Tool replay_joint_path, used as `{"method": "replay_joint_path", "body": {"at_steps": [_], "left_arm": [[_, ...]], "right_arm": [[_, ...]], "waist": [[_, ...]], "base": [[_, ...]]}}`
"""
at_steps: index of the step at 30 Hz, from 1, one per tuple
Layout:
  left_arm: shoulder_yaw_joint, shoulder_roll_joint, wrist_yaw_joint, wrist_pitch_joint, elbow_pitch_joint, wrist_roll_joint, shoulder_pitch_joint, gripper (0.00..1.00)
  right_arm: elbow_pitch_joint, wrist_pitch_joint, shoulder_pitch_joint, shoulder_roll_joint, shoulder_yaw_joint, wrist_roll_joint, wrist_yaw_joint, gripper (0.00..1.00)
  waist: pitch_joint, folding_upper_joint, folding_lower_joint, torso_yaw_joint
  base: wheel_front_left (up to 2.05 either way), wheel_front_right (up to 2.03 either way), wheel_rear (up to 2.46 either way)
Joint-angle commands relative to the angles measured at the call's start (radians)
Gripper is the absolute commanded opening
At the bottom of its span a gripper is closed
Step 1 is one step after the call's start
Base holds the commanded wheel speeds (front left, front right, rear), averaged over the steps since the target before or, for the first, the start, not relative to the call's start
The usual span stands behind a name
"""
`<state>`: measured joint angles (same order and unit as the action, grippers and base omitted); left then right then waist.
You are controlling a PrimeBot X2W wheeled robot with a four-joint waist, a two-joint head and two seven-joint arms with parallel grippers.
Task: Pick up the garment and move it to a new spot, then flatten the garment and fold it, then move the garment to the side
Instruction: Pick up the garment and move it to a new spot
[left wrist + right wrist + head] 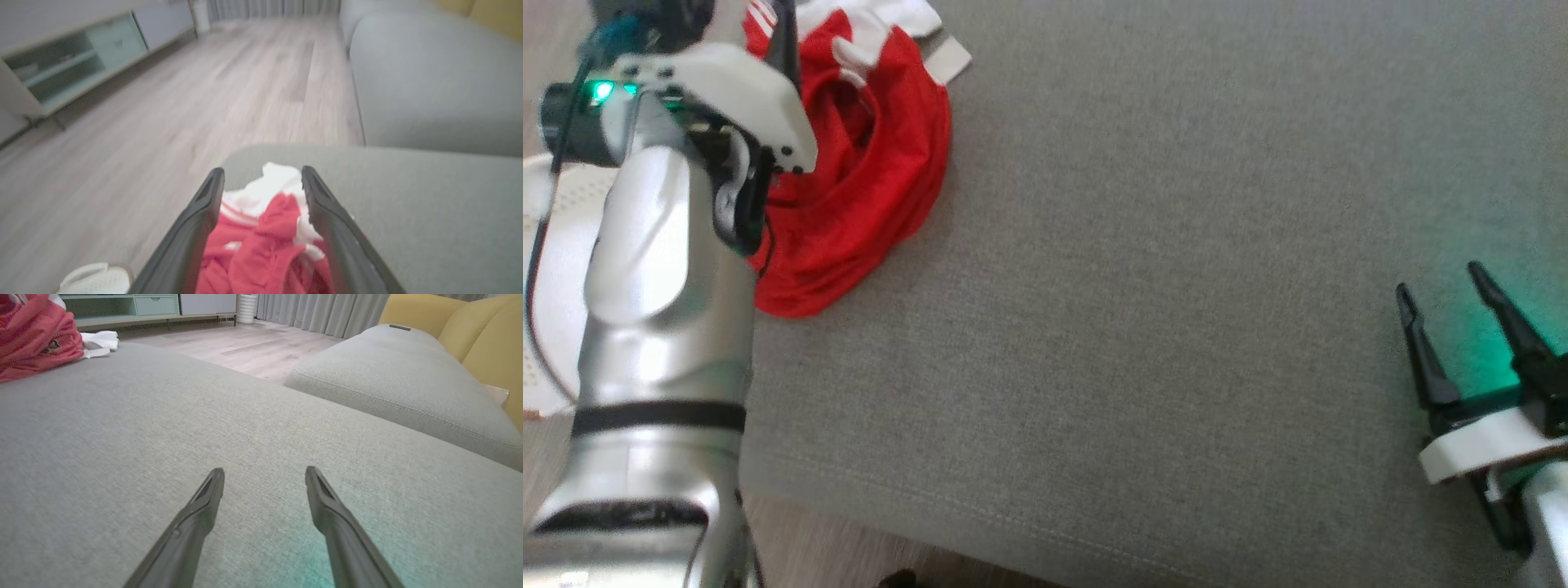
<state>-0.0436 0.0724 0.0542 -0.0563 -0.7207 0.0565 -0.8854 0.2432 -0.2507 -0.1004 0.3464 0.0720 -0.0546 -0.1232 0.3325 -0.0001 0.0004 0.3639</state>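
Left wrist view: left tool (263,175) spread, crumpled red-and-white fabric garment (261,241) between its fingers, on grey fabric cushion (429,212). Head view adds right tool (1437,278), spread, well apart from garment, and white perforated basket (564,269) near left tool; contents hidden.

A red and white garment (866,171) lies crumpled in a heap at the upper left, on the grey cushion.
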Motion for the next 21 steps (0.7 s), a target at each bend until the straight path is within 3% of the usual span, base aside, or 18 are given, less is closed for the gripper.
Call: {"method": "replay_joint_path", "body": {"at_steps": [1, 6, 13, 15, 21], "left_arm": [[0.021, 0.037, -0.016, -0.040, -0.030, -0.003, -0.044, 1.00], [0.012, 0.026, -0.043, -0.156, -0.236, 0.000, -0.131, 1.00], [-0.019, 0.042, -0.086, -0.150, -0.372, -0.032, -0.169, 1.00], [-0.022, 0.042, -0.088, -0.105, -0.387, -0.030, -0.180, 0.00], [-0.039, 0.059, -0.099, 0.080, -0.391, -0.039, -0.213, 0.00]], "right_arm": [[-0.037, -0.011, -0.023, 0.043, 0.024, -0.009, -0.008, 1.00], [-0.054, -0.011, -0.020, 0.126, 0.036, -0.025, -0.008, 1.00], [-0.076, -0.011, -0.009, 0.172, 0.028, -0.043, -0.008, 1.00], [-0.077, -0.011, -0.005, 0.177, 0.023, -0.047, -0.008, 1.00], [-0.057, -0.011, 0.005, 0.140, 0.022, -0.045, -0.008, 1.00]], "waist": [[0.058, 0.0001, -0.0004, -0.006], [0.112, 0.0001, -0.0004, -0.015], [0.147, 0.0001, -0.0004, -0.018], [0.150, 0.0001, -0.0004, -0.016], [0.100, 0.0001, -0.0004, -0.015]], "base": [[0.00, 0.00, 0.00], [0.00, 0.00, 0.00], [0.00, 0.00, 0.00], [0.00, 0.00, 0.00], [0.00, 0.00, 0.00]]}}
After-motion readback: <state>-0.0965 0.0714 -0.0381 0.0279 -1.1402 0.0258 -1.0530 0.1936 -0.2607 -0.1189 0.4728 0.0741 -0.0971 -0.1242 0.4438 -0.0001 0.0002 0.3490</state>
